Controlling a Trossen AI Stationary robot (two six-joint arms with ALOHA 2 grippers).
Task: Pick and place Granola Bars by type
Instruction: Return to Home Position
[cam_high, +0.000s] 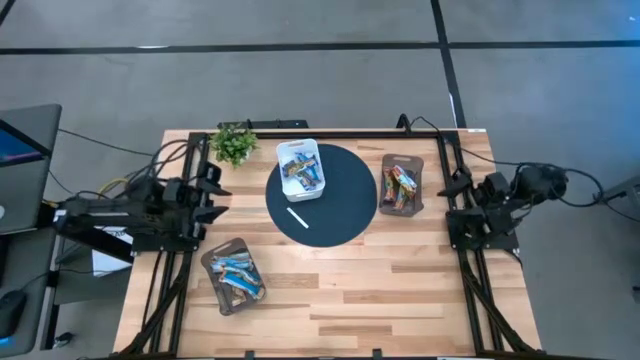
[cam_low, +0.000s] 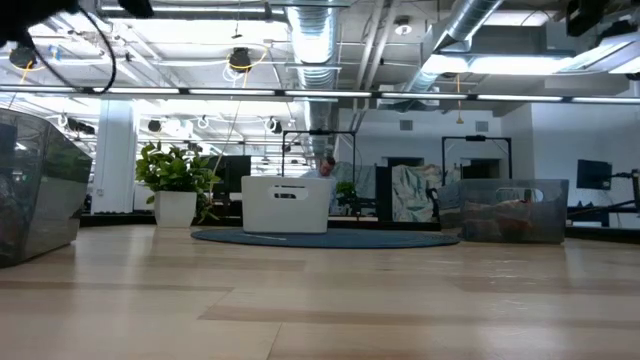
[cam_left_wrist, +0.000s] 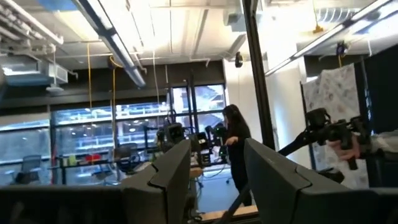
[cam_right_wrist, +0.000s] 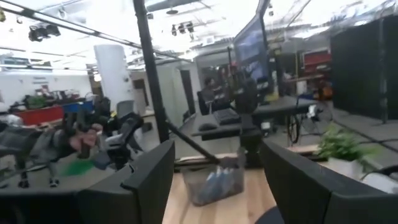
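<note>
Stock for sorting sits in three containers in the high view. We find blue-and-white wrapped granola bars (cam_high: 302, 172) in the white rectangular plastic bin (cam_high: 296, 146) at upper centre of frame, on the upper-left part of the round dark mat (cam_high: 340, 215); red-and-tan multicoloured wrapped bars (cam_high: 400, 186) lie in the dark translucent bin (cam_high: 386, 205) just beside the mat's right edge; blue-and-yellow wrapped bars (cam_high: 240, 276) lie in a second dark translucent bin (cam_high: 214, 288) at lower left of centre, on the light wooden slatted table (cam_high: 380, 290). A thin white stick (cam_high: 298, 218) lies on the mat below the white bin; a small green potted plant (cam_high: 233, 143) stands just left of that bin.

We locate the left gripper (cam_high: 216, 197) at the table's left edge, mid-height of frame, well apart from every bin; its dark fingers (cam_left_wrist: 168, 180) stand partly open and hold nothing. The right gripper (cam_high: 455, 200) sits at the table's right edge, near the right-hand bin; its fingers likewise stand partly open and hold nothing.
</note>
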